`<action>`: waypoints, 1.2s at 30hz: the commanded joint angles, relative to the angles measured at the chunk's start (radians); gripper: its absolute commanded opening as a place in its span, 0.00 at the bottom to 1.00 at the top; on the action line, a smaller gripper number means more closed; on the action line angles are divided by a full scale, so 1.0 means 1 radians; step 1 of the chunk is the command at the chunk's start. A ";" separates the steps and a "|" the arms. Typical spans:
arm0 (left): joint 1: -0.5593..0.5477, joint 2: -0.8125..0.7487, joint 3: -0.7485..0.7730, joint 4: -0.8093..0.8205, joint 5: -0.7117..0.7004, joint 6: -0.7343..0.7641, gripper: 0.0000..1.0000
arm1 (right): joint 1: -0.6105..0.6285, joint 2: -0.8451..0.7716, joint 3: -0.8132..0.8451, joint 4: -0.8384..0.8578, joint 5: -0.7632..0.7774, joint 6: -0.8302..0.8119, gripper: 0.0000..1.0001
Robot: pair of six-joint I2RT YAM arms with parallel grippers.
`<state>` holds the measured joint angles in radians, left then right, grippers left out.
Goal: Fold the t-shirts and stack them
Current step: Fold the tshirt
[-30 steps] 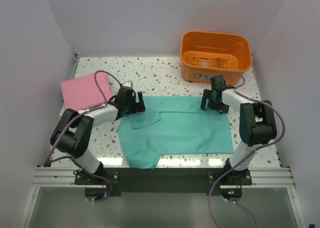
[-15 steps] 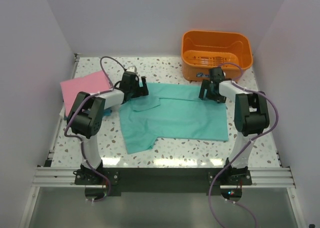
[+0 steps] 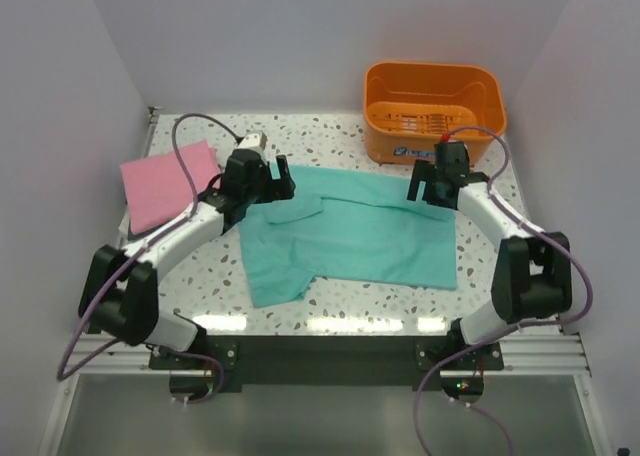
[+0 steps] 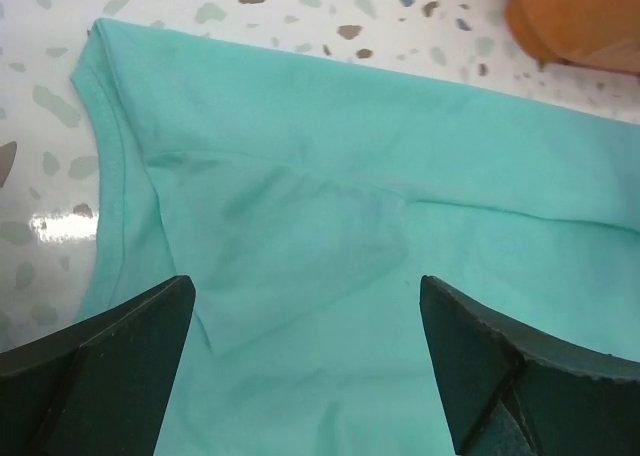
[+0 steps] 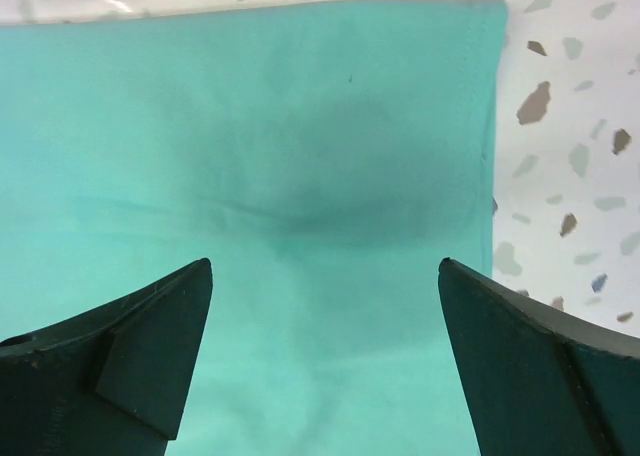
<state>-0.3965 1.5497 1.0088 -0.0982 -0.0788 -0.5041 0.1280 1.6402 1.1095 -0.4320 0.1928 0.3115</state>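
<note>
Close by the orange plastic basket [image 3: 432, 69] | soft teal-green cloth t-shirt [image 3: 350, 238] lies spread out | right gripper [image 3: 432, 191] over shirt corner nearest basket, fingers wide apart | left gripper [image 3: 271, 187] over farther corner, fingers wide apart | pink cloth shirt [image 3: 168, 182] farthest from basket

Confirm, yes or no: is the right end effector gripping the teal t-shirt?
No, the right end effector stands wide open over the teal t-shirt, clamping nothing.
</note>
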 commanded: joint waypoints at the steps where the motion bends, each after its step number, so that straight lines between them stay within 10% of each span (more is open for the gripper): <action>1: -0.099 -0.210 -0.122 -0.067 -0.073 -0.032 1.00 | -0.004 -0.173 -0.097 0.026 -0.065 -0.028 0.99; 11: -0.303 -0.641 -0.466 -0.533 -0.156 -0.398 1.00 | -0.004 -0.580 -0.355 -0.096 -0.044 0.156 0.99; 20: -0.360 -0.787 -0.703 -0.464 -0.018 -0.519 0.94 | -0.004 -0.692 -0.428 -0.143 0.010 0.212 0.99; 23: -0.358 -0.749 -0.710 -0.453 -0.041 -0.521 0.81 | -0.005 -0.692 -0.445 -0.155 0.030 0.236 0.99; 27: -0.360 -0.731 -0.688 -0.429 -0.030 -0.508 0.39 | -0.005 -0.717 -0.453 -0.212 0.094 0.320 0.99; 36: -0.367 -0.812 -0.726 -0.508 0.027 -0.516 0.00 | -0.005 -0.757 -0.481 -0.319 0.145 0.455 0.99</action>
<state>-0.7559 0.7750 0.3092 -0.5602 -0.0921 -1.0126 0.1249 0.8940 0.6437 -0.6945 0.3035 0.6853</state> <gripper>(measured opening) 0.053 0.986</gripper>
